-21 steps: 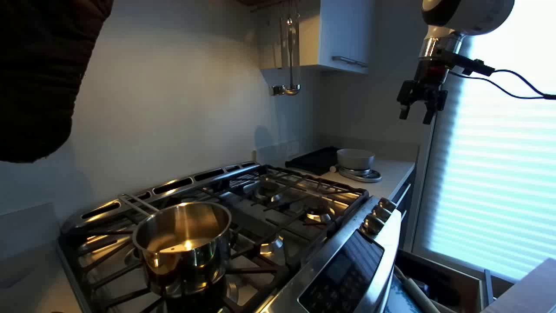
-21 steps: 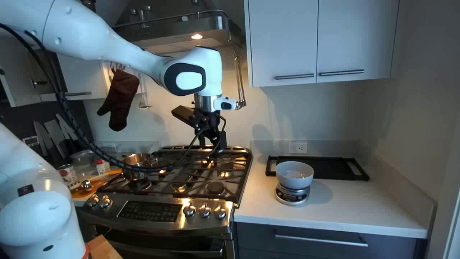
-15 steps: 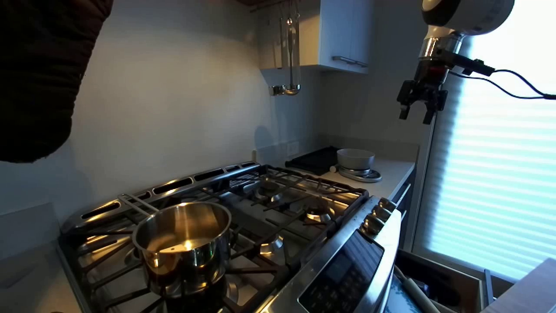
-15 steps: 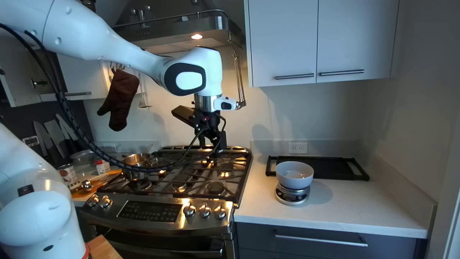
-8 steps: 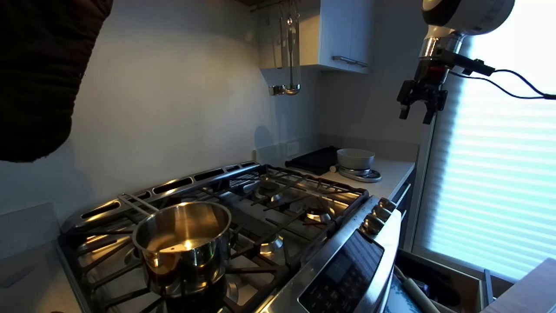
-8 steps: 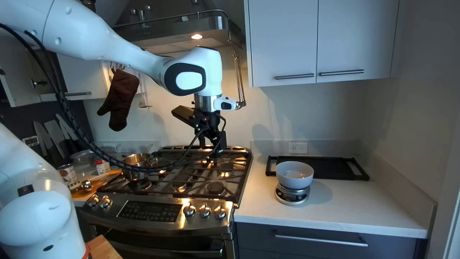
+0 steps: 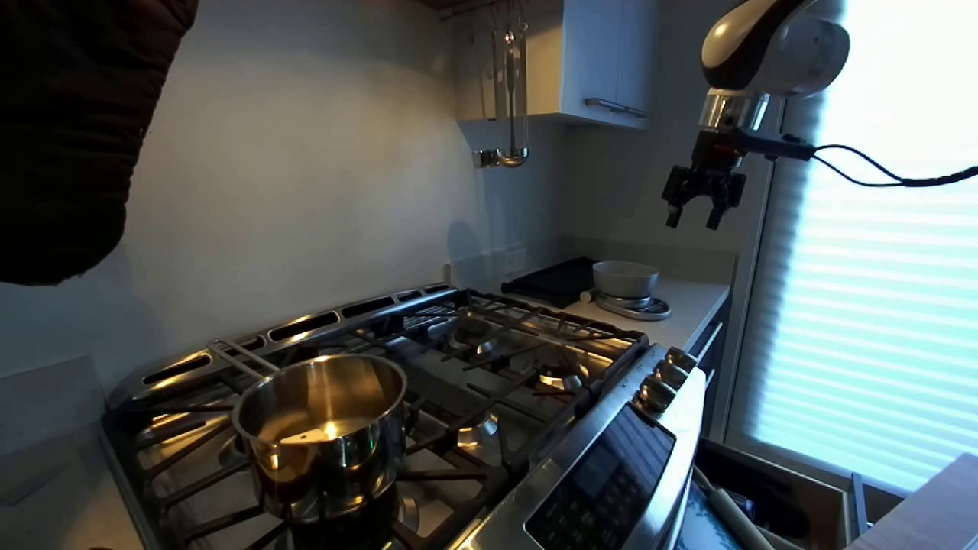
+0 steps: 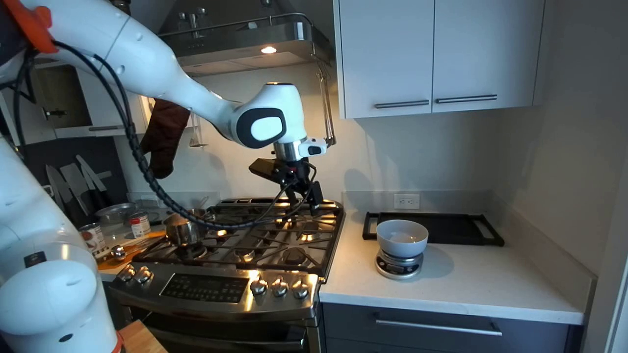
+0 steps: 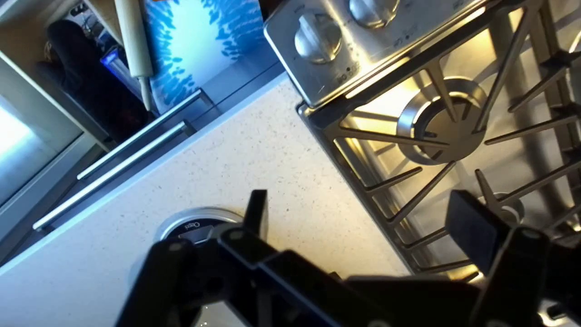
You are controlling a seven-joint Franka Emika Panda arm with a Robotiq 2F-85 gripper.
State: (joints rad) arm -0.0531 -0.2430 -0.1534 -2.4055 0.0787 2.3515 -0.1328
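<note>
You had the empty pincer (image 7: pixel 693 221), fingers apart, higher than the digital kitchen scale (image 8: pixel 398 267), and slow, level movement seemed best to avoid tipping the white bowl (image 8: pixel 402 239) atop that scale.

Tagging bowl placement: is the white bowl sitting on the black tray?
No, in an exterior view the white bowl sits on the digital kitchen scale, with the black tray lying behind it.

A white, round, glossy bowl (image 8: pixel 402 240) sits upright on a silver, round kitchen scale (image 8: pixel 398 268) with a dark display — both near the stainless-steel gas stove (image 8: pixel 206 288), past its three-knob end.
</note>
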